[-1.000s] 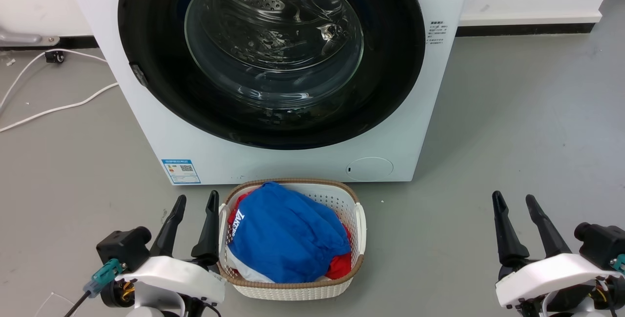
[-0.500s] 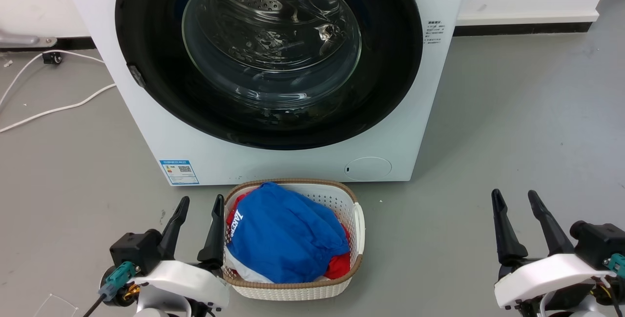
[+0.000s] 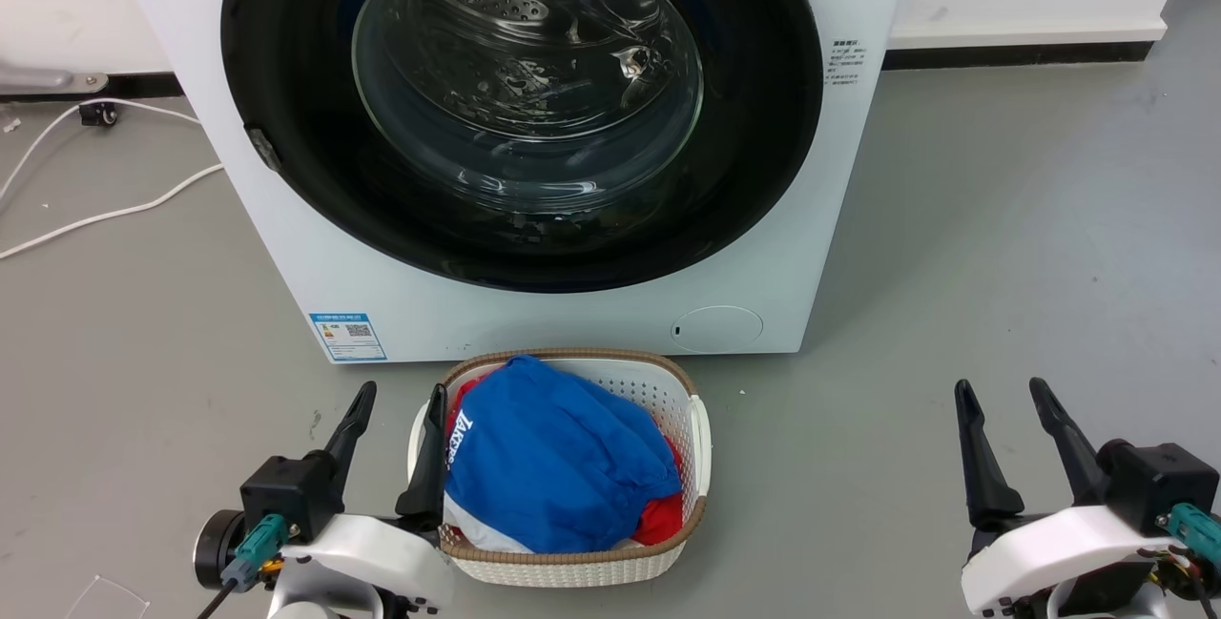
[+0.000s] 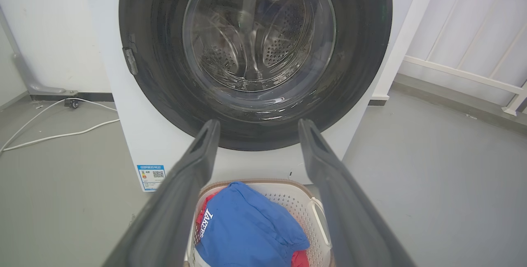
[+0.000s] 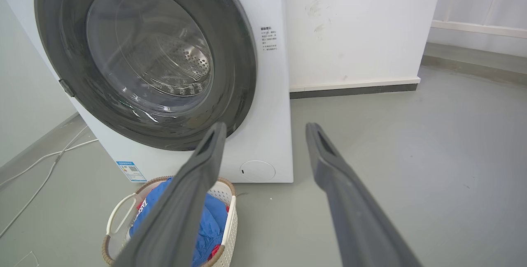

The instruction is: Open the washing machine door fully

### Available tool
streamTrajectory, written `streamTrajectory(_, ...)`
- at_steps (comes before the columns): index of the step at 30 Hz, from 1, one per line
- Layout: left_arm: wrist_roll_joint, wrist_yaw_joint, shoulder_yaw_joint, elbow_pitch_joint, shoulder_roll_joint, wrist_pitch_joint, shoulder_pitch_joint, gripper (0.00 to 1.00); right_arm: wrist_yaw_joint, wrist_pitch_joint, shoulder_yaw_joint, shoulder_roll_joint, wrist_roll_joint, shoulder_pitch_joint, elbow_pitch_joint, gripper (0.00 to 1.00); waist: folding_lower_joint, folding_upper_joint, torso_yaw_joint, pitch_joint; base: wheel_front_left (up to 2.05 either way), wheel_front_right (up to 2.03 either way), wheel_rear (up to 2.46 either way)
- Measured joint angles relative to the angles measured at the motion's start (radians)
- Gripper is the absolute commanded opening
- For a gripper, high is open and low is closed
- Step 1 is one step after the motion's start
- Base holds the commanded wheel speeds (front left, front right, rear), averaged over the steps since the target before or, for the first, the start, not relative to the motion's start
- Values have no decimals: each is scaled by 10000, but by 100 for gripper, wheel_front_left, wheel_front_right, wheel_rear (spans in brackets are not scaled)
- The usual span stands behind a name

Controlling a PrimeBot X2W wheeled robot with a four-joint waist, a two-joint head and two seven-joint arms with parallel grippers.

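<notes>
Head view has the large round glossy black washing machine door [image 3: 523, 104], clear glass bowl at its centre, shut flush in the front of the big white front-loading washing machine [image 3: 534, 323]. Just before it on the grey floor [image 3: 954, 266] stands a white woven-rim laundry basket [image 3: 572, 354] (blue and red clothes heaped inside). The left gripper [image 3: 403, 392] hangs low at the basket's left rim, the right gripper [image 3: 999, 386] well apart to the right; both have their fingers spread wide, holding nothing.

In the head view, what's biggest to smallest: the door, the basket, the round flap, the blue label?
Biggest first: washing machine door, laundry basket, round flap, blue label. The flap and label look close.
</notes>
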Motion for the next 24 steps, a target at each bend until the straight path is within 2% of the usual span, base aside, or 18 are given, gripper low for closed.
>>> streamTrajectory(16, 1085, -2, -44, 245, 4, -297, -57, 100, 2, -90, -12, 2, -688, 84, 100, 100, 0, 0, -47, -10, 0, 0, 0)
streamTrajectory(24, 1379, -2, -27, 284, -15, -408, -66, 100, 15, -249, -77, 4, -570, 93, 169, 100, 0, 0, -60, 22, 0, 0, 0)
